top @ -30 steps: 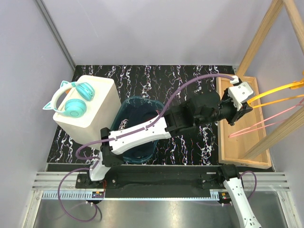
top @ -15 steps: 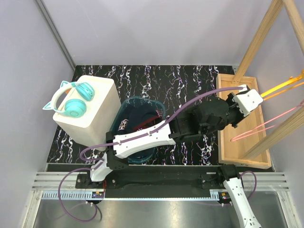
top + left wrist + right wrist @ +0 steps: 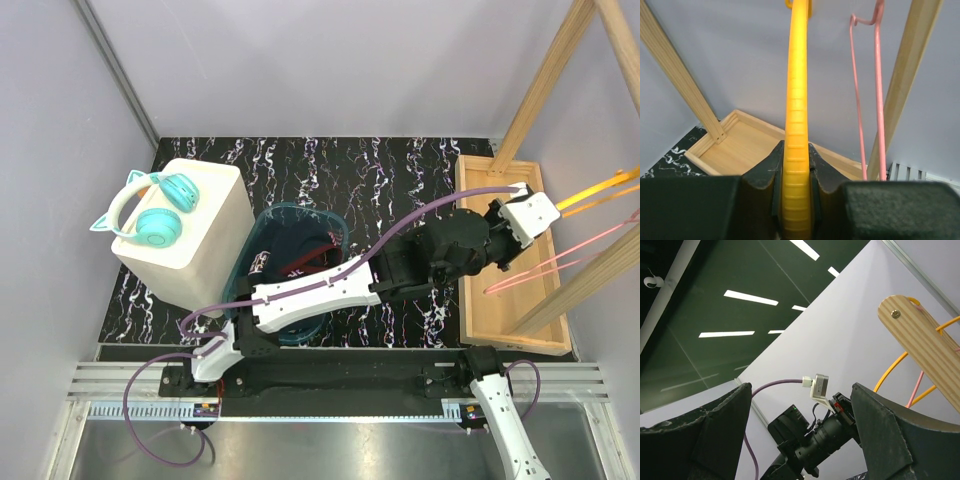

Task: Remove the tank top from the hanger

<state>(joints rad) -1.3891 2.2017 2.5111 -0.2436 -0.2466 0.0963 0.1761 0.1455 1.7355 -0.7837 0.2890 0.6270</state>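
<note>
My left gripper (image 3: 518, 228) reaches far right over the wooden tray and is shut on the bare yellow hanger (image 3: 598, 188). In the left wrist view the jaws (image 3: 796, 150) clamp the hanger's ribbed yellow bar (image 3: 797, 75), whose hook is at the top edge. No garment hangs on it. A dark garment with red trim (image 3: 300, 255), apparently the tank top, lies in the teal basket (image 3: 262, 330). My right gripper (image 3: 800, 430) is open and empty, pointing upward; only its arm base shows in the top view.
A pink wire hanger (image 3: 560, 262) hangs beside the yellow one (image 3: 879, 100). The wooden rack's posts (image 3: 545, 80) rise above the wooden tray (image 3: 480, 300). A cream box (image 3: 205, 250) with teal cat-ear headphones (image 3: 150, 210) stands at the left.
My left gripper has moved right and slightly farther over the tray with the yellow hanger in it. The pink hanger has swung a little. The right arm has not visibly moved.
</note>
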